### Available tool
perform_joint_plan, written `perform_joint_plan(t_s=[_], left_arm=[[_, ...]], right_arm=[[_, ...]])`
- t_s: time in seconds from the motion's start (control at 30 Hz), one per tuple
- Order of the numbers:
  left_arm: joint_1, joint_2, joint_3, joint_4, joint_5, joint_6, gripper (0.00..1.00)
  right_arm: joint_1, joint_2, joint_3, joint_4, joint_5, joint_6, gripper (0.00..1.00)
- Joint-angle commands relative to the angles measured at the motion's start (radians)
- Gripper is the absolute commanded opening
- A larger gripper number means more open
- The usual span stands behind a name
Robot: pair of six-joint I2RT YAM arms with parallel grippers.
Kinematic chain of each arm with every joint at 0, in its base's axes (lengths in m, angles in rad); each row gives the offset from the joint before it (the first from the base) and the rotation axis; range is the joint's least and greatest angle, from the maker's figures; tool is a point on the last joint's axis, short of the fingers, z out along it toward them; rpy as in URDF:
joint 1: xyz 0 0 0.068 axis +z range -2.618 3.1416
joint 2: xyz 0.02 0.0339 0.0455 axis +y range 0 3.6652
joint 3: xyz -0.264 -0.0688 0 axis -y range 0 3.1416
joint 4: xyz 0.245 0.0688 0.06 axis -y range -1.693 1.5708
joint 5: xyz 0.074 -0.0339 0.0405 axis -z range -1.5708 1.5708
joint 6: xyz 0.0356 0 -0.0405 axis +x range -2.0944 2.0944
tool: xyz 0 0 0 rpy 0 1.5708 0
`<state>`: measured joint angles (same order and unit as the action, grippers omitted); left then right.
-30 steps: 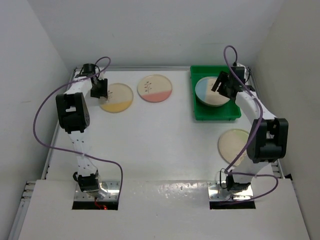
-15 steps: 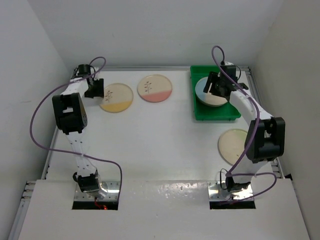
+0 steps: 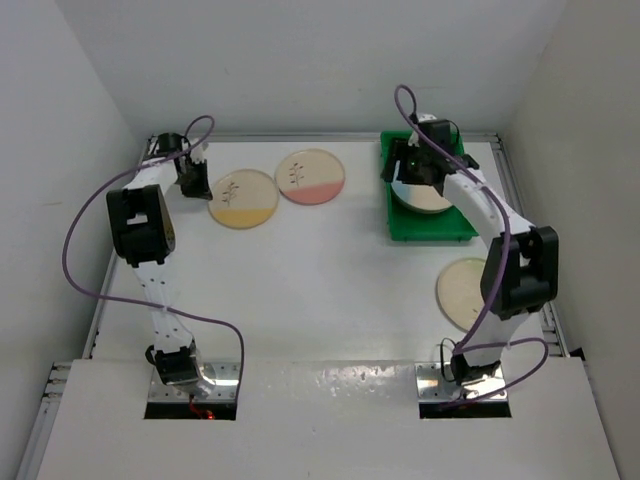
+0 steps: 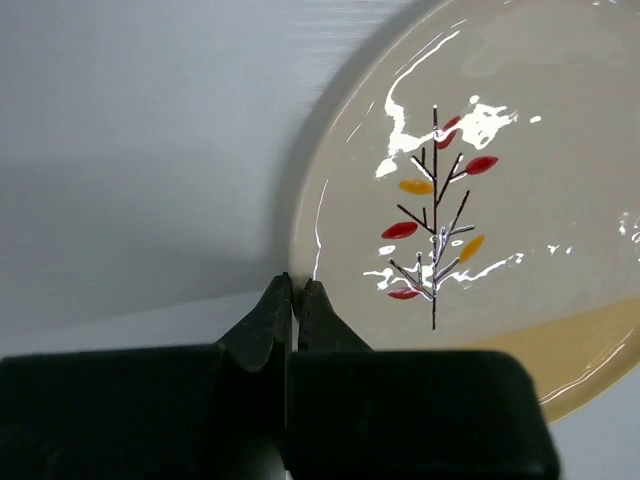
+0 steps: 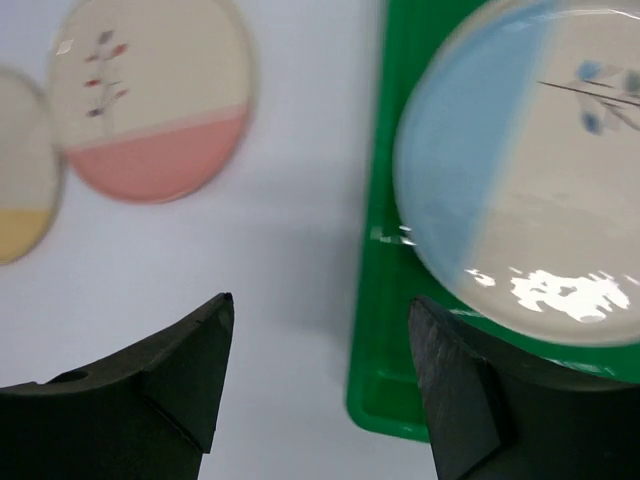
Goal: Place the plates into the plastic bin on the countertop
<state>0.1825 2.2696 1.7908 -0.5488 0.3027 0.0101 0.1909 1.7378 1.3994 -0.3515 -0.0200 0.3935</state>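
Observation:
A cream plate with a yellow segment [image 3: 243, 198] [image 4: 480, 200] lies at the back left of the countertop [image 3: 320, 270]. My left gripper [image 3: 190, 181] [image 4: 297, 286] is shut, its tips against that plate's left rim; no rim shows between them. A pink-segment plate [image 3: 310, 176] [image 5: 150, 100] lies beside it. The green plastic bin [image 3: 396, 215] [image 5: 380, 300] holds a plate with a blue segment [image 3: 428, 198] [image 5: 520, 180]. My right gripper [image 3: 404, 170] [image 5: 320, 305] hangs open and empty over the bin's left wall.
Another cream plate [image 3: 462, 290] lies at the right, partly hidden by the right arm. White walls enclose the countertop on three sides. Purple cables loop from both arms.
The left gripper closed at the yellow plate's rim, and that plate slid slightly right. The right gripper moved left across the bin to its left wall, staying open.

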Motion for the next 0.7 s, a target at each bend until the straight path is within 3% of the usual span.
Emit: perform_joint_plan(t_s=[0.0,0.17,0.33,0.67], left_arm=[[-0.046,0.019,-0.022,-0.108,0.182,0.101,0.0],[-0.1,-0.162,-0.114,-0.143,0.242,0.358,0.0],[-0.178,-0.355,-0.189,-0.247,0.277,0.585,0.0],[-0.273,-0.384,-0.303,-0.231,0.375,0.524,0.0]], right_arm=[[0.067,0.113,0.149,-0.09,-0.255,-0.074,0.7],[0.185,0.282,0.248,-0.164,-0.419,-0.128,0.73],[0.264,0.408,0.239,-0.045,-0.538,-0.064,0.76],[0.309,0.56,0.178,0.155,-0.636,0.051,0.74]])
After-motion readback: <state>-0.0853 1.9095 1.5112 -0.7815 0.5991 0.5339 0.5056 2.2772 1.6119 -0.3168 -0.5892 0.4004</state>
